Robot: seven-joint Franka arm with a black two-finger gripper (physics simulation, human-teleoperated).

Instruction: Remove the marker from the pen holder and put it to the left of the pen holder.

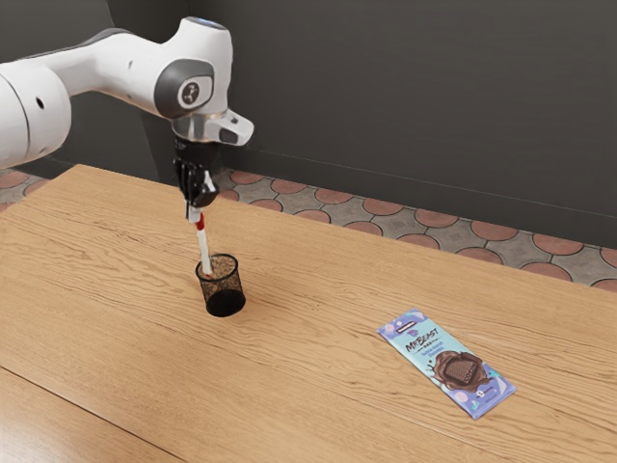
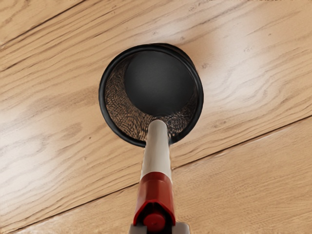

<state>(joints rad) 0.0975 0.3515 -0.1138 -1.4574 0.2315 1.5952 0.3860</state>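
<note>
Pincer closed around marker

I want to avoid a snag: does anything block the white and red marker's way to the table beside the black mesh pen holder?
Only the holder itself: the marker, gripped by the black tool, has its lower end down inside the rim, which might catch it. Nothing else visible is in the way.

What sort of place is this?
Probably a simulated room for trying out a robot. My arm reaches over a wooden table with a pen holder on it, and behind are a plain dark wall and a patterned tile floor.
</note>
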